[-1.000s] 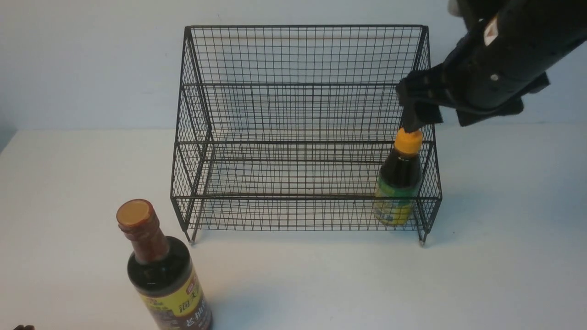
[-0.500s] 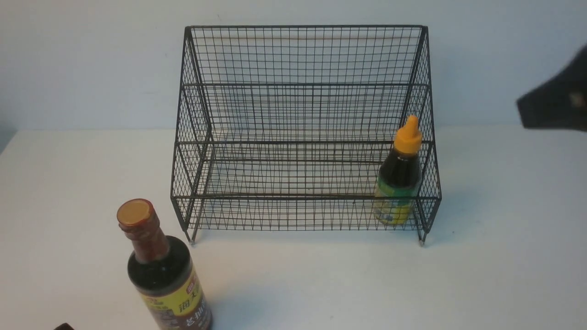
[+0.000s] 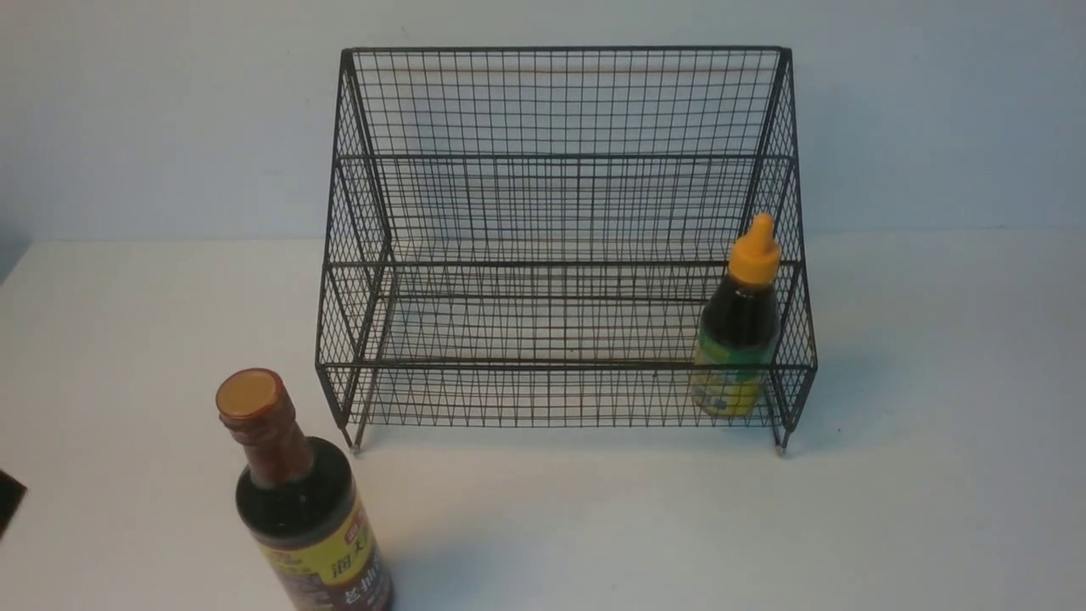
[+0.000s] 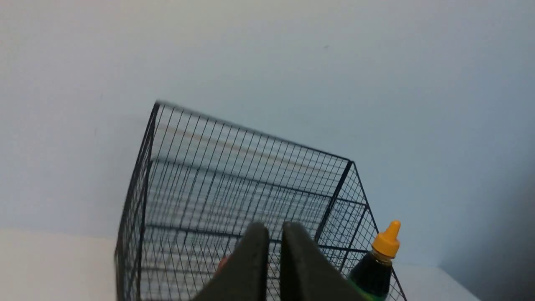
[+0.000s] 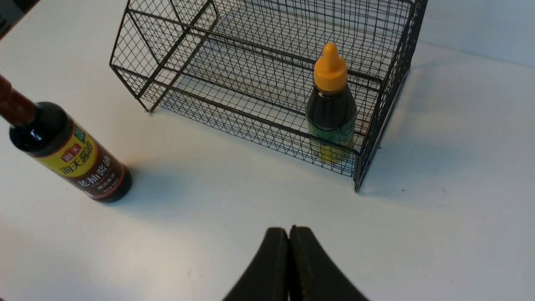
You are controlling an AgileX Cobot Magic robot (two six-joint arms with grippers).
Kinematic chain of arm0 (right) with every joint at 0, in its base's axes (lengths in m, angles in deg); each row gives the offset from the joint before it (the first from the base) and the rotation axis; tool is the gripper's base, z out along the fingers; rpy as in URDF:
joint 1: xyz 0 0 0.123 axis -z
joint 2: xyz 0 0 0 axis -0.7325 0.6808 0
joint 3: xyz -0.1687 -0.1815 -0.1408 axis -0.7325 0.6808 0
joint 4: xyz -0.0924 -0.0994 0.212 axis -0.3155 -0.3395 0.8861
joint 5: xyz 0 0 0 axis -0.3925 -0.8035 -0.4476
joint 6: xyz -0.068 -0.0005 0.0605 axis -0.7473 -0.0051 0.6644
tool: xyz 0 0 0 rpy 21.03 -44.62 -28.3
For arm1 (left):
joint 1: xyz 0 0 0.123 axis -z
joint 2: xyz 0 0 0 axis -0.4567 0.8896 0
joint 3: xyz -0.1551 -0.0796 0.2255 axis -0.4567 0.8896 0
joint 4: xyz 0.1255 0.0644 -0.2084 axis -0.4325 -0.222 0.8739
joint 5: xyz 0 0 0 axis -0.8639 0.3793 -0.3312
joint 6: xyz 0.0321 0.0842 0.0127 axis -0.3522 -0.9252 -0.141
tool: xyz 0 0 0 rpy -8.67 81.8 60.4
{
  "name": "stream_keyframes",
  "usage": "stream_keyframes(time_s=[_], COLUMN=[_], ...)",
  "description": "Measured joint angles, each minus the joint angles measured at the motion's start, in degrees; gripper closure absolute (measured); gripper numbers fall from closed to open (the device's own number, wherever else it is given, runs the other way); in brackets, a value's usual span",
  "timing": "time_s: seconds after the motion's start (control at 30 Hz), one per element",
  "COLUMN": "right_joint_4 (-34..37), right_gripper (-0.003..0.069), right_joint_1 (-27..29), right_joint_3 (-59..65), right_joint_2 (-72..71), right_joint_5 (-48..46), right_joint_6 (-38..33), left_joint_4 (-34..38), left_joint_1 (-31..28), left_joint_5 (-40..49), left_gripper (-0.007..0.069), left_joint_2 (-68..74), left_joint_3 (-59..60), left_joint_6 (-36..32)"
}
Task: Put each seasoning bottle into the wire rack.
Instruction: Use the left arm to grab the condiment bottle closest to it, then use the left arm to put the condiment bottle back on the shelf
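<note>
The left claw (image 4: 273,229) had its fingers (image 4: 253,255) nearly together, a thin slit between, gripping nothing; the tall bottle (image 3: 297,509) stood on the desk (image 3: 933,509) outside the wire rack (image 3: 551,212), near its front left foot. The shorter bottle (image 3: 738,339) stood upright in the rack's lowest tier at the right end, and the right claw (image 5: 289,230) was pressed closed and empty. Only the wrist views showed the claw fingers

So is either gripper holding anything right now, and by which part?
Nothing is held. The left gripper and right gripper are both shut and empty; the tall bottle and short bottle stand untouched.
</note>
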Motion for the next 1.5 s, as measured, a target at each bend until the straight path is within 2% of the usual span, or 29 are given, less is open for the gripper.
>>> stream_keyframes(time_s=[0.13,0.23,0.27,0.33,0.43,0.47,0.57,0.7,0.73,0.83,0.93,1.03,1.07,1.1,1.2,1.3,1.5], right_joint_4=[0.2,0.2,0.2,0.2,0.2,0.2,0.2,0.2,0.2,0.2,-0.3,-0.4,-0.6,-0.6,-0.7,-0.7,-0.7], right_gripper=[0.0673,0.0673,0.0673,0.0673,0.0673,0.0673,0.0673,0.0673,0.0673,0.0673,0.0673,0.0673,0.0673,0.0673,0.0673,0.0673,0.0673], right_joint_1=[0.0,0.0,0.0,0.0,0.0,0.0,0.0,0.0,0.0,0.0,0.0,0.0,0.0,0.0,0.0,0.0,0.0], right_joint_3=[0.0,0.0,0.0,0.0,0.0,0.0,0.0,0.0,0.0,0.0,0.0,0.0,0.0,0.0,0.0,0.0,0.0], right_joint_2=[0.2,0.2,0.2,0.2,0.2,0.2,0.2,0.2,0.2,0.2,0.2,0.2,0.2,0.2,0.2,0.2,0.2], right_joint_5=[0.0,0.0,0.0,0.0,0.0,0.0,0.0,0.0,0.0,0.0,0.0,0.0,0.0,0.0,0.0,0.0,0.0], right_joint_6=[0.0,0.2,0.2,0.2,0.2,0.2,0.3,0.3,0.3,-0.3,-1.7,-2.0,-2.2,-2.2,-2.3,-2.4,-2.4], left_joint_4=[7.3,11.2,12.6,14.1,16.1,18.2,22.7,31.2,31.8,39.7,41.9,42.2,42.1,42.0,39.6,36.4,29.8], left_joint_1=[0.0,0.0,0.0,0.0,0.0,0.0,0.0,0.0,0.0,0.0,0.0,0.0,0.0,0.0,0.0,0.0,0.0], left_joint_5=[2.8,7.6,9.1,9.6,8.9,8.2,7.6,6.6,6.5,5.5,5.5,6.9,8.3,8.3,8.2,8.5,11.8], left_gripper=[0.0419,0.0274,0.0202,0.0116,0.0026,-0.0014,-0.0038,-0.0031,-0.003,0.0026,0.0148,0.0276,0.0373,0.0369,0.0365,0.0365,0.0365], left_joint_2=[5.4,11.6,14.3,18.9,24.0,27.5,32.5,39.0,39.3,44.0,48.1,49.9,50.4,50.5,50.8,50.8,54.6], left_joint_3=[-1.5,-1.5,-1.5,-1.5,-1.5,-1.5,-1.5,-1.5,-1.5,-1.5,-1.5,-1.5,-1.7,-1.9,-4.4,-10.7,-26.2], left_joint_6=[-12.2,-19.7,-23.5,-28.0,-32.8,-36.3,-42.7,-52.5,-52.5,-62.6,-69.3,-71.5,-73.0,-73.2,-72.1,-66.2,-48.9])
